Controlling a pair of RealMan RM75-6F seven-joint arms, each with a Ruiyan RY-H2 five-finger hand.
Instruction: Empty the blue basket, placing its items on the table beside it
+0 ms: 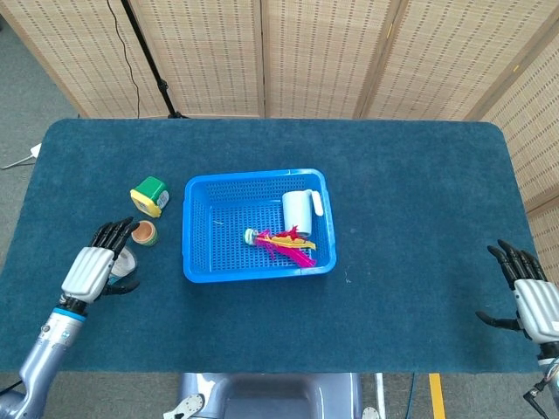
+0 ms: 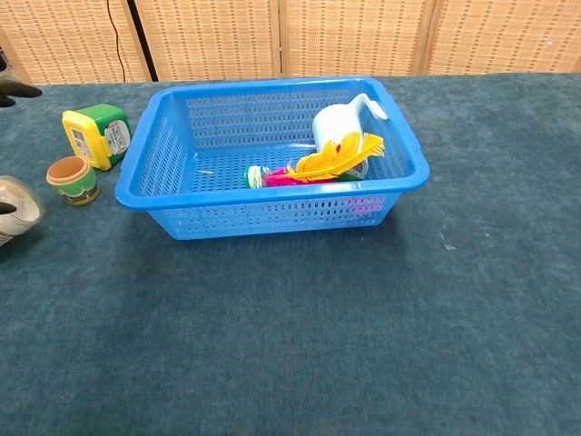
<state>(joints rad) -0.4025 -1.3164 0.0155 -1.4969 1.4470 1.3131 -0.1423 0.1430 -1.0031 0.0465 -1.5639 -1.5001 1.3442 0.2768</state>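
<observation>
The blue basket sits mid-table. Inside it are a white cup and a feathered shuttlecock with yellow and pink plumes. My left hand is left of the basket with its fingers spread, and a small clear jar rests on the table between its fingers and thumb. In the chest view only dark fingers, the thumb tip and part of the jar show at the left edge. My right hand hovers open at the table's near right edge, holding nothing.
A small terracotta pot and a green-lidded yellow container stand on the table left of the basket. A dark teal cloth covers the table. Wicker screens line the back.
</observation>
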